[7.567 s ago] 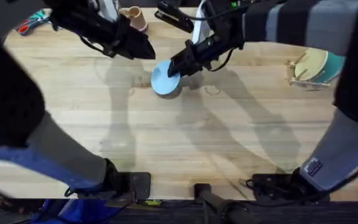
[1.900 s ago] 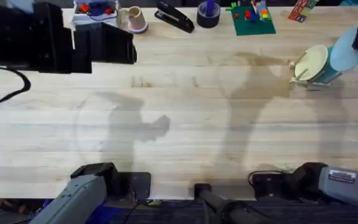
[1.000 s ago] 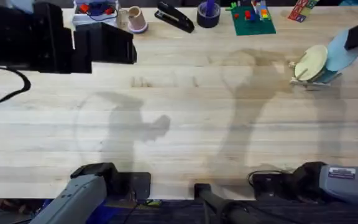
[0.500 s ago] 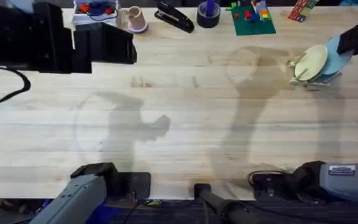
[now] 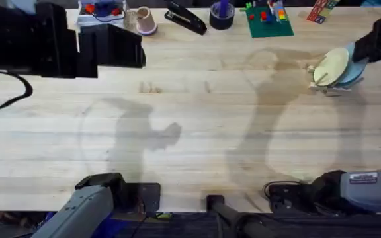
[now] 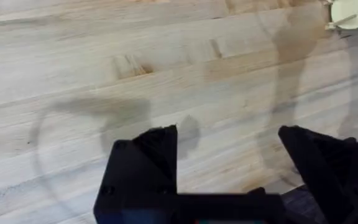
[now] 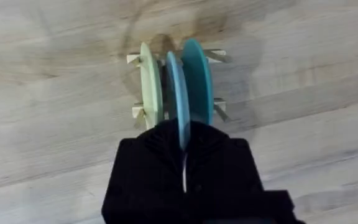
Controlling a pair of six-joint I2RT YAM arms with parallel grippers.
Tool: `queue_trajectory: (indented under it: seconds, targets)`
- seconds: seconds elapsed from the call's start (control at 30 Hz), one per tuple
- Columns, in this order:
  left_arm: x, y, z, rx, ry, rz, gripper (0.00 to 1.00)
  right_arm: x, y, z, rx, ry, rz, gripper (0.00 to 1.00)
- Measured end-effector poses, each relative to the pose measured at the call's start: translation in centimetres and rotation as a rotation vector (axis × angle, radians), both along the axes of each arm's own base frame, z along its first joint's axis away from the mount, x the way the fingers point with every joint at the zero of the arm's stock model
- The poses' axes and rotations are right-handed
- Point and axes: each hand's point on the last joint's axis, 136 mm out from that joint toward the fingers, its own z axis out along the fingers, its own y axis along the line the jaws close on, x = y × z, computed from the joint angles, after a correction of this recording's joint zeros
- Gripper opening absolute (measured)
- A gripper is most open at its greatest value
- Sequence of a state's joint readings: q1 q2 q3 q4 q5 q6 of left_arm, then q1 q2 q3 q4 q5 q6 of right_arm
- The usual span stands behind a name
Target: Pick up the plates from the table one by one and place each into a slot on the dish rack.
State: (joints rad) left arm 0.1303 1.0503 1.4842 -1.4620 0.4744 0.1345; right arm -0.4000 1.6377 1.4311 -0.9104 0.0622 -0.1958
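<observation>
Right claw (image 7: 184,146) clamped on the edge of the pale sky blue plate (image 7: 176,93), black fingers pressed to either face. Plate held upright on edge, standing in the dish rack (image 7: 143,59) between the cream plate (image 7: 148,84) and the teal plate (image 7: 197,81), close beside both; contact with either too fine to tell. Rack sitting at the far right of the bench (image 5: 197,125), with the claw (image 5: 369,47) over it in the overhead view and the cream plate (image 5: 329,66) facing the camera.

Left claw (image 6: 229,168) wide open and empty, hovering above bare wood, fingers spread well apart. Left arm raised at the far left, large and dark under the overhead camera.

Along the far edge: stapler (image 5: 186,18), pale cup (image 5: 144,20), green brick baseplate (image 5: 268,20).
</observation>
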Motion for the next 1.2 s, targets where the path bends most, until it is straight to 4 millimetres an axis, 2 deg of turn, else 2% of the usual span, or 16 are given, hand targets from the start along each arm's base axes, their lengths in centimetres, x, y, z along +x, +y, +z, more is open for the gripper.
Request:
queue_trajectory:
  seconds: [0.57, 0.83, 1.2]
  targets:
    - [-0.01, 0.00, 0.00, 0.000, 0.000, 0.000, 0.995, 0.08, 0.03, -0.36, 0.007, 0.007, 0.001, 0.029]
    - [0.00, 0.00, 0.01, 0.000, -0.001, 0.000, 0.995, 0.08, 0.03, -0.35, 0.006, 0.007, 0.001, 0.102]
    - [-0.01, 0.00, 0.00, 0.000, 0.000, 0.000, 0.994, 0.13, 0.00, -0.33, 0.005, 0.005, 0.001, 0.116]
